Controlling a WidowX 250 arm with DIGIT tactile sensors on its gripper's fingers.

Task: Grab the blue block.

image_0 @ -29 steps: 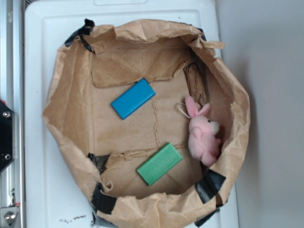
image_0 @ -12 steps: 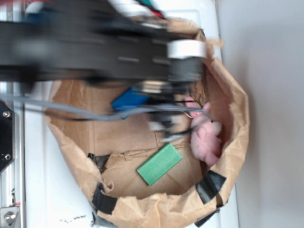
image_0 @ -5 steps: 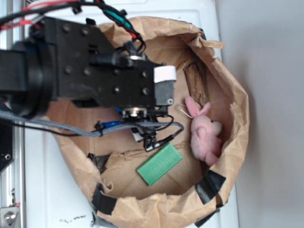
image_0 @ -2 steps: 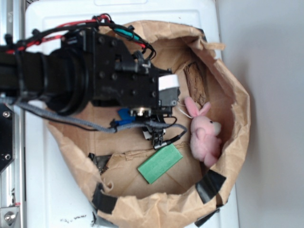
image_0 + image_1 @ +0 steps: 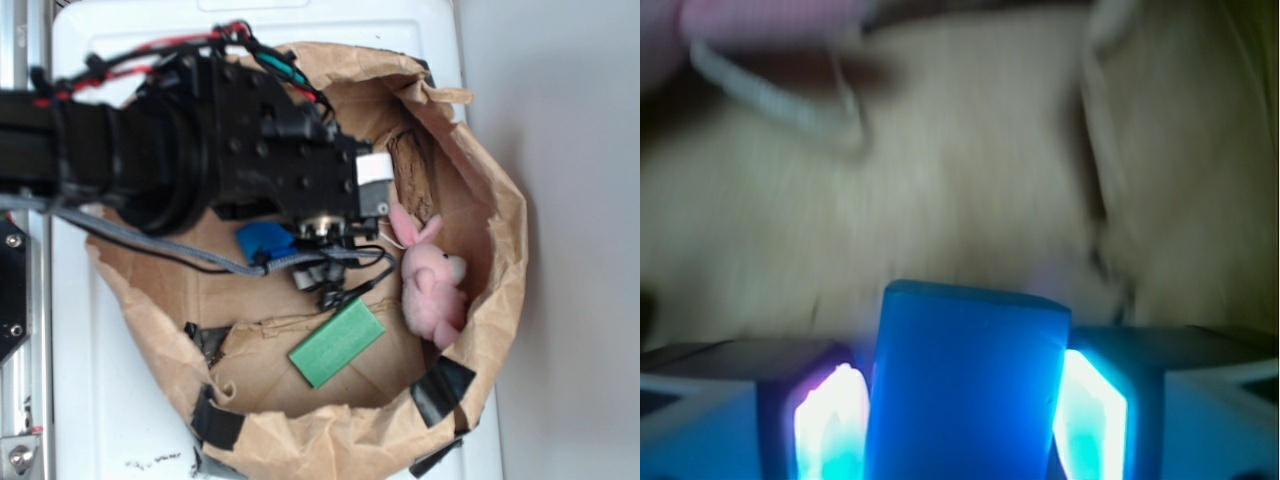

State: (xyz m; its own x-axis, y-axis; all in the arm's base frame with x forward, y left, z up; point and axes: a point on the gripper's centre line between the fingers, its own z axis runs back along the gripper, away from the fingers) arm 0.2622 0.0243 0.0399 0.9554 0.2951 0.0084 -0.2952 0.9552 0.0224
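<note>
The blue block [image 5: 965, 390] is a smooth bright blue slab standing between my two fingers in the wrist view. My gripper [image 5: 962, 425] is shut on it, with a pad against each long side. In the exterior view only a corner of the blue block [image 5: 264, 240] shows under my black arm [image 5: 240, 165], which hides the fingers. It is low over the floor of the brown paper bag [image 5: 160, 270].
A green slab [image 5: 337, 344] lies on the bag floor toward the front. A pink plush bunny [image 5: 430, 285] lies at the right, close to the wrist. The crumpled bag walls [image 5: 500, 230] rise all round. The bag sits on a white lid [image 5: 90, 380].
Since 5.8 s ago my arm has come in over the bag and lowered onto the blue block. In the last second it has shifted a little to the right.
</note>
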